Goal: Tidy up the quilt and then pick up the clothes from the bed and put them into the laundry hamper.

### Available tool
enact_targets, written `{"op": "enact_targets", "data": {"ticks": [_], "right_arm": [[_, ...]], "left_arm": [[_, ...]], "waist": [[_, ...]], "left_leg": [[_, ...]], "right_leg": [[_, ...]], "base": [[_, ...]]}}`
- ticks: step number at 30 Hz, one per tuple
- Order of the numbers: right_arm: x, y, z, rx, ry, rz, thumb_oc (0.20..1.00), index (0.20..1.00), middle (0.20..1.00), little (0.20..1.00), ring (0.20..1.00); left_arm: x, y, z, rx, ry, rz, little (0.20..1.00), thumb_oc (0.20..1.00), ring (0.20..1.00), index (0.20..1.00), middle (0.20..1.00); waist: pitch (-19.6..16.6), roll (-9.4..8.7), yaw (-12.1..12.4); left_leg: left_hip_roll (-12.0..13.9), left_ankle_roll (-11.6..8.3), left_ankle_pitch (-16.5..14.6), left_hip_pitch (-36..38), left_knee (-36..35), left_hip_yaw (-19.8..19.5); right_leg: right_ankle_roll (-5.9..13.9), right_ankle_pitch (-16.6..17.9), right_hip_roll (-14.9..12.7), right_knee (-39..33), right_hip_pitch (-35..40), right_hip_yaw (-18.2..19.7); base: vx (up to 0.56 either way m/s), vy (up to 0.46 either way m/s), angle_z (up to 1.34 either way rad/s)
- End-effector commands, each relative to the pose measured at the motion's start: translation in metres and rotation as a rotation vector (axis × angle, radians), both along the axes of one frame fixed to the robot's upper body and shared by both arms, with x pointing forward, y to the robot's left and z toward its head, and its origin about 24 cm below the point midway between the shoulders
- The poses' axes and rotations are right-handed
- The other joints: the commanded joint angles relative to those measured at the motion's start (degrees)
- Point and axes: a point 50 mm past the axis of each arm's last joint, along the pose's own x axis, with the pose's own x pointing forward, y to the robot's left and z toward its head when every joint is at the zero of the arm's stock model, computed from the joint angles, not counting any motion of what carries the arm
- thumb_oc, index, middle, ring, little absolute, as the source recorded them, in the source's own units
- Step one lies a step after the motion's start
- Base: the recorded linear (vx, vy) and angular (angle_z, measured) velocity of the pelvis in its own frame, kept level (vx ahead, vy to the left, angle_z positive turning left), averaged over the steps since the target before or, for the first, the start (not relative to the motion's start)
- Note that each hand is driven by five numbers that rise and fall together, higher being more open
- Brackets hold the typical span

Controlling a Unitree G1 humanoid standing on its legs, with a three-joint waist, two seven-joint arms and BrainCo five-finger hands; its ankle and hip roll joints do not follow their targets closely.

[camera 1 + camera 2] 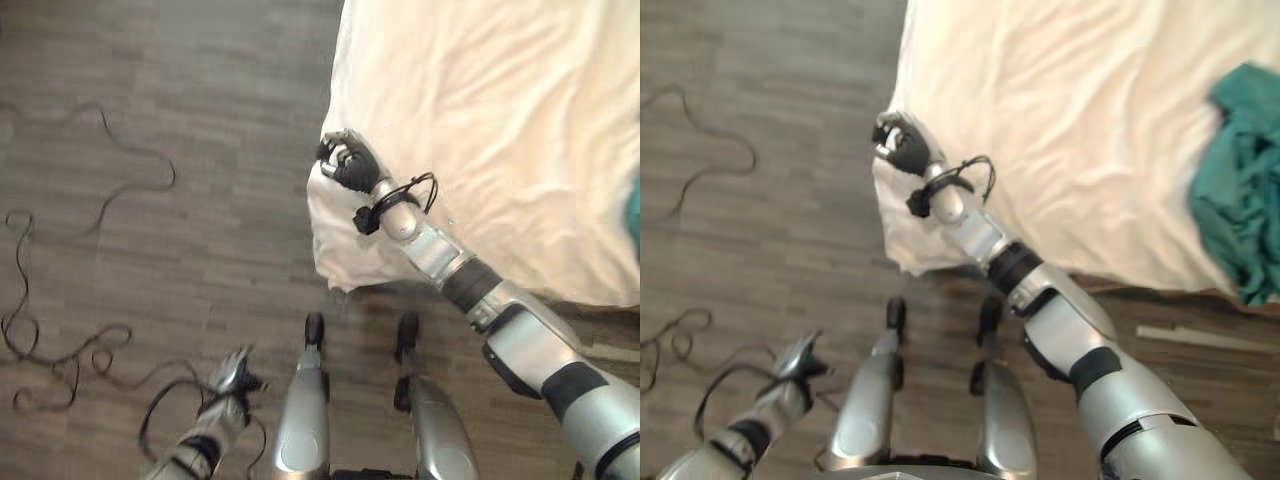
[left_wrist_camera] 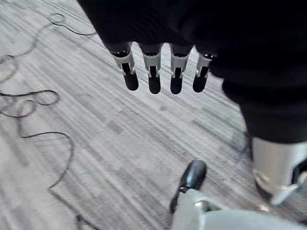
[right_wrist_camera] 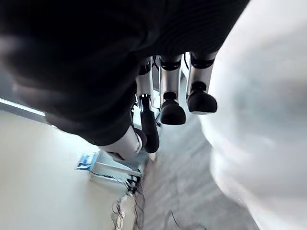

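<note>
Two textiles are to be dealt with here: the white quilt [image 1: 500, 130] spread over the bed, and a teal garment [image 1: 1240, 190] lying crumpled on it, well away from the corner nearest the robot. The right hand [image 1: 345, 160] is placed at that corner of the quilt, where the cloth drapes over the bed's edge toward the wooden floor [image 1: 150, 250]. In the right wrist view the fingers [image 3: 172, 111] are seen curled, with white cloth just beside them, but no fold is visibly pinched between them, so whether the quilt is grasped cannot be told. The left hand [image 1: 232, 375] is held low over the floor with its fingers [image 2: 153, 76] straight and nothing in it.

The quilt is judged soft, limp and fairly light, yet bulky; it would sag and drag if lifted by one point, so a hold at the corner hem, pulled outward along the edge, is thought best for smoothing it. The garment is likely lighter still and easily bunched, and could be gathered from its heaped middle. The hamper's place cannot be given.
</note>
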Motion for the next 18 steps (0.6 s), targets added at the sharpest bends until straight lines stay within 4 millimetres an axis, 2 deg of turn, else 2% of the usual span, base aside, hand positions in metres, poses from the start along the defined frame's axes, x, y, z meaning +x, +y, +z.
{"op": "enact_targets", "data": {"ticks": [1,2,3,4,5,6,8,9,12,13,15,16,18], "right_arm": [[-0.01,0.008,-0.033,0.042,0.125,0.056,0.2,0.2,0.2,0.2,0.2],[-0.01,0.008,-0.033,0.042,0.125,0.056,0.2,0.2,0.2,0.2,0.2],[-0.023,0.015,-0.062,-0.039,0.186,0.113,0.2,0.2,0.2,0.2,0.2],[-0.023,0.015,-0.063,-0.041,0.188,0.113,0.2,0.2,0.2,0.2,0.2],[-0.047,0.023,-0.101,-0.158,0.271,0.215,0.2,0.2,0.2,0.2,0.2],[-0.059,0.026,-0.116,-0.186,0.307,0.26,0.2,0.2,0.2,0.2,0.2],[-0.08,0.033,-0.123,-0.185,0.311,0.368,0.2,0.2,0.2,0.2,0.2],[-0.088,0.036,-0.12,-0.162,0.302,0.414,0.2,0.2,0.2,0.2,0.2],[-0.1,0.037,-0.081,0.021,0.222,0.527,0.2,0.2,0.2,0.2,0.2],[-0.102,0.035,-0.06,0.099,0.167,0.557,0.2,0.2,0.2,0.2,0.2],[-0.104,0.024,-0.03,0.213,0.075,0.568,0.2,0.2,0.2,0.2,0.2],[-0.102,0.013,-0.003,0.303,-0.028,0.551,0.2,0.2,0.2,0.2,0.2],[-0.099,0.008,0.006,0.325,-0.068,0.521,0.2,0.2,0.2,0.2,0.2]], "left_arm": [[-0.004,0.007,-0.001,0.005,-0.032,0.041,1.0,1.0,1.0,1.0,1.0],[-0.004,0.007,-0.001,0.005,-0.031,0.041,1.0,1.0,1.0,1.0,1.0],[-0.004,0.0,-0.003,0.0,-0.031,0.027,1.0,1.0,1.0,1.0,1.0],[-0.005,0.0,-0.003,-0.002,-0.03,0.027,1.0,1.0,1.0,1.0,1.0],[-0.013,-0.006,-0.011,0.001,0.005,0.002,1.0,1.0,1.0,1.0,1.0],[-0.02,-0.008,-0.016,0.004,0.031,-0.004,1.0,1.0,1.0,1.0,1.0],[-0.033,-0.009,-0.026,0.007,0.086,0.003,1.0,1.0,1.0,1.0,1.0],[-0.039,-0.007,-0.03,0.013,0.11,0.014,1.0,1.0,1.0,1.0,1.0],[-0.058,0.003,-0.039,0.037,0.173,0.049,1.0,1.0,1.0,1.0,1.0],[-0.064,0.007,-0.041,0.043,0.19,0.064,1.0,1.0,1.0,1.0,1.0],[-0.072,0.012,-0.043,0.044,0.207,0.091,1.0,1.0,1.0,1.0,1.0],[-0.075,0.015,-0.044,0.041,0.21,0.113,1.0,1.0,1.0,1.0,1.0],[-0.072,0.014,-0.043,0.042,0.201,0.114,1.0,1.0,1.0,1.0,1.0]], "waist": [[-2.3,-0.21,0.4],[-2.3,-0.2,0.4],[-2.0,-0.25,0.6],[-2.1,-0.17,0.5],[-2.4,-0.36,0.6],[-2.7,-0.29,0.4],[-3.3,-0.65,0.2],[-4.1,-0.95,-0.1],[-6.3,-1.86,-1.4],[-6.8,-2.04,-1.9],[-7.5,-2.41,-2.9],[-7.2,-2.31,-3.8],[-6.6,-2.22,-4.0]], "left_leg": [[2.9,-3.01,-3.3,0.0,5.2,-1.2],[2.9,-3.01,-3.3,0.0,5.2,-1.2],[2.7,-3.0,-3.8,0.1,5.7,-1.6],[2.7,-3.0,-3.8,0.2,5.7,-1.6],[2.9,-3.05,-4.3,1.5,5.3,-1.8],[2.9,-3.02,-4.5,2.4,4.9,-1.7],[3.2,-3.05,-5.2,4.6,3.9,-1.3],[3.1,-2.95,-4.9,5.6,3.1,-1.1],[3.1,-2.68,-5.1,9.3,1.2,0.0],[3.1,-2.58,-5.6,10.8,0.8,0.5],[2.8,-2.33,-5.4,11.8,0.3,1.1],[2.6,-2.16,-5.9,11.9,0.8,1.5],[2.4,-2.12,-6.4,11.5,2.0,1.8]], "right_leg": [[3.02,-11.5,-6.3,10.8,-2.0,4.8],[3.02,-11.6,-6.3,10.9,-2.1,4.8],[3.02,-11.8,-6.3,11.1,-1.9,4.9],[3.02,-11.8,-6.3,11.1,-1.8,4.9],[3.02,-12.2,-6.4,10.4,-0.4,4.6],[2.99,-12.3,-6.5,9.8,0.5,4.5],[3.06,-12.7,-6.4,8.7,3.3,4.4],[3.06,-12.2,-6.3,7.5,4.4,4.3],[3.19,-11.7,-6.0,5.6,7.2,4.6],[3.2,-11.9,-5.7,5.3,8.1,4.9],[3.19,-11.4,-5.7,4.9,8.4,5.4],[3.19,-11.4,-5.6,5.6,7.8,6.3],[3.16,-11.6,-5.7,6.5,7.1,6.9]], "base": [[-0.03,0.008,0.21],[0.0,0.0,0.13],[0.0,0.0,0.1],[0.05,-0.006,0.13],[0.06,-0.004,0.11],[0.06,-0.004,0.12],[0.04,-0.006,0.04],[0.07,-0.003,-0.1],[0.09,0.012,-0.22],[0.07,0.022,-0.32],[0.02,0.048,-0.21],[-0.03,0.071,-0.15],[-0.05,0.045,-0.24]]}}
